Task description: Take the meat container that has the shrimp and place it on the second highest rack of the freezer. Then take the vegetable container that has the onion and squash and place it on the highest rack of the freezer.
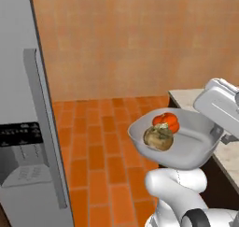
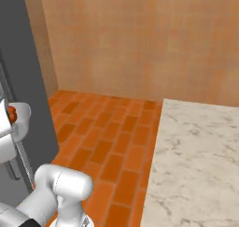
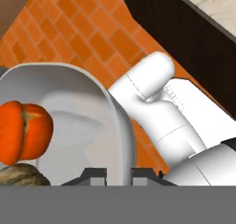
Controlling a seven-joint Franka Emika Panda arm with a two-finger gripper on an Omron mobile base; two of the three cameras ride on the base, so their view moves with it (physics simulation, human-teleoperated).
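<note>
The floor (image 1: 102, 151) is orange brick tile running back to a mottled orange wall (image 1: 130, 39). In the right base view a pale marble counter (image 2: 196, 165) fills the 4 o'clock part, with the tiles at its left and the same wall beyond.

Nearest in the left base view, the arm rises at 5 o'clock and carries a pale rounded bowl (image 1: 186, 142), the vegetable container, at about 4 o'clock, held in the air above the tiles and just off the counter's edge. Inside it sit an orange squash (image 1: 166, 121) and, touching it at its 7 o'clock, a brownish onion (image 1: 158, 138). The hand meets the bowl's rim at the bowl's 2 o'clock.

The hand view gives the grip: the gripper (image 3: 119, 174) is closed on the bowl's rim, one dark tip on each side of the wall, at 6 o'clock. Squash and onion lie at 8 o'clock there, with tiles and a dark cabinet front behind.

The freezer (image 1: 28, 128) stands at 9 o'clock in the left base view, its grey door carrying a long handle and a dark dispenser panel; its racks are hidden. In the right base view it shows as a dark slab at 10 o'clock, with a sliver of the bowl at 9 o'clock.
</note>
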